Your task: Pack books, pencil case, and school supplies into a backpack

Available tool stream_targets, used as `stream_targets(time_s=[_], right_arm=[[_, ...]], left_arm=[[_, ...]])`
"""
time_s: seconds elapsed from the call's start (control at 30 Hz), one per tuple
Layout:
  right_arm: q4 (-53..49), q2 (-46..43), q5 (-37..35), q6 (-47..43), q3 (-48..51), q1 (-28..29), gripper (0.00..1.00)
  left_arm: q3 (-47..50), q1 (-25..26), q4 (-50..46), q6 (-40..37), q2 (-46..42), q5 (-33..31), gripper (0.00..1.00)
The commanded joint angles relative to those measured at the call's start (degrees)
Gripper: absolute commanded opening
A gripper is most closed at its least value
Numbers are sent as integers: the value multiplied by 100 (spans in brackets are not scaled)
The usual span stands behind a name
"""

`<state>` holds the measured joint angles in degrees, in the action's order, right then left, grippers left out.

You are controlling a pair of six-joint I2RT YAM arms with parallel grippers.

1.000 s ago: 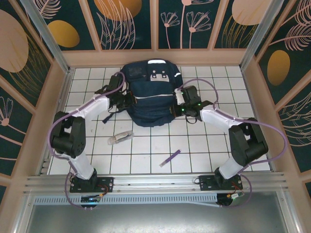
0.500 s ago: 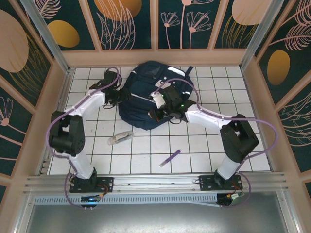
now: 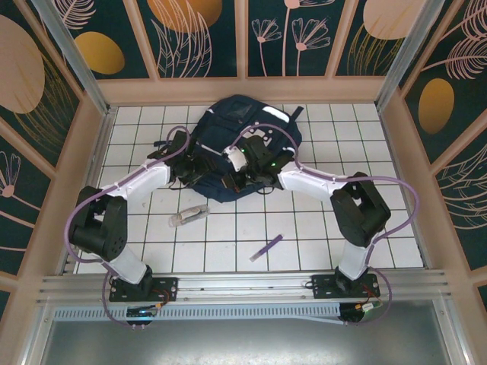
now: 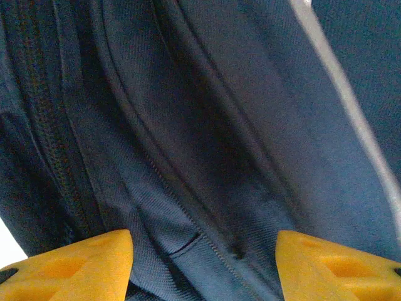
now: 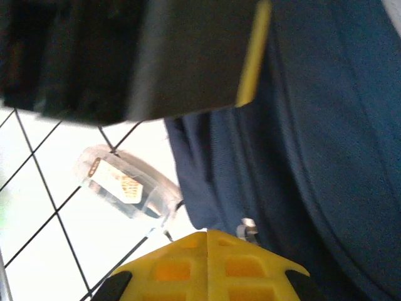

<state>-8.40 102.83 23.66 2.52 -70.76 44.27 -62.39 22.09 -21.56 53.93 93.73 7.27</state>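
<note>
Well, the backpack hides its contents; left hand gapes open, right hand is pinched shut.

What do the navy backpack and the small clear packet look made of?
Large navy-blue backpack: matte woven fabric, probably synthetic; weave texture and stitched seams show close up.
Small clear packet: likely glossy thin plastic; it is see-through with bright glints.

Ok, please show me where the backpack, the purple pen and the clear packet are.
backpack (image 3: 243, 114), top view, on its navy upper panel.
purple pen (image 3: 266, 248), top view, at mid-shaft.
clear packet (image 5: 122, 185), right wrist view, on its printed label.
</note>
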Motion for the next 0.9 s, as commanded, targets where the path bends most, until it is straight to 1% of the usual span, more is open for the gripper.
stream_targets(time_s=[0.0, 0.1, 0.2, 0.23, 0.27, 0.3, 0.37, 0.4, 0.43, 0.47, 0.57, 0.7, 0.8, 0.87], right_arm=[[189, 77, 200, 90, -141, 241, 0], [-79, 97, -131, 56, -131, 350, 0], [-422, 44, -532, 109, -74, 337, 0], [-502, -4, -653, 174, -7, 314, 2], [-594, -47, -761, 267, 31, 282, 11], [-733, -81, -885, 471, 28, 221, 22], [-947, -82, -830, 856, -15, 82, 34], [-1007, -79, -803, 1082, -34, 41, 38], [-1029, -65, -720, 1226, -49, 16, 40], [-1068, -31, -648, 1376, -102, 12, 41], [-1361, 136, -796, 1542, -384, 3, 42], [-1481, 182, -818, 1637, -524, -58, 42], [-1726, 292, -448, 1806, -780, -157, 47], [-2015, 403, -196, 2188, -1048, -290, 51]], left_arm=[[17, -12, 412, 485, 214, -679, 58], [21, -11, 521, 499, 410, -927, 46], [23, -18, 597, 462, 692, -940, 33], [8, -12, 593, 434, 723, -924, 30], [7, -17, 592, 425, 737, -901, 28], [0, -7, 592, 423, 743, -873, 28], [3, -21, 583, 399, 740, -841, 26], [-2, -18, 583, 390, 737, -822, 23], [-6, -16, 599, 399, 754, -796, 20], [-23, -13, 622, 398, 775, -761, 13], [-118, -11, 602, 386, 876, -661, 0], [-201, -14, 585, 382, 829, -512, 0], [-230, -16, 627, 514, 572, -373, 0], [-259, -11, 695, 670, 326, -264, 0]])
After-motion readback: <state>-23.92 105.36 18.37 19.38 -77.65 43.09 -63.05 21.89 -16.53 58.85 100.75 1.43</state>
